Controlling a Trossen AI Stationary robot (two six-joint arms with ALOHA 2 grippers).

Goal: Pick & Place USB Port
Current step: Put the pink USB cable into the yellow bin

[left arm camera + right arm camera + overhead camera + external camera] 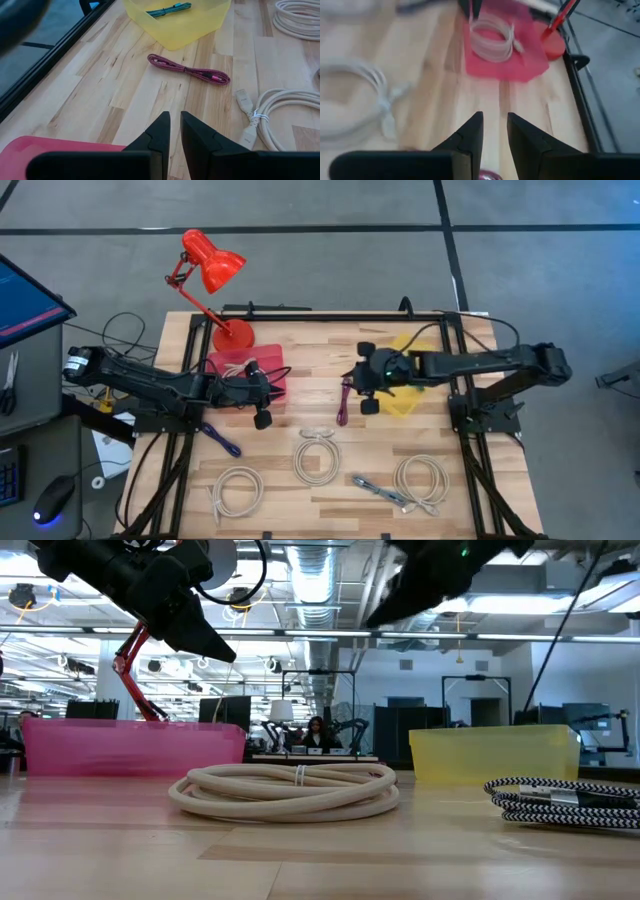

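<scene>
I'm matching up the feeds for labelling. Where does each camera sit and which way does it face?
High view: overhead, straight down on the wooden table; both arms show.
Low view: table height, level across a white cable coil into the room; arms enter from above.
Left wrist view: on the left arm, over the left tool toward the yellow bin.
Right wrist view: on the right arm, over the right tool toward the pink bin.
Both bins show in the high and low views.

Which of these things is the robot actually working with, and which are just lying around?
Part of the job: pink bin, yellow bin, magenta cable, coiled white cables, striped cable, purple cable.
Just lying about: red lamp, computer mouse, scissors, screen.
</scene>
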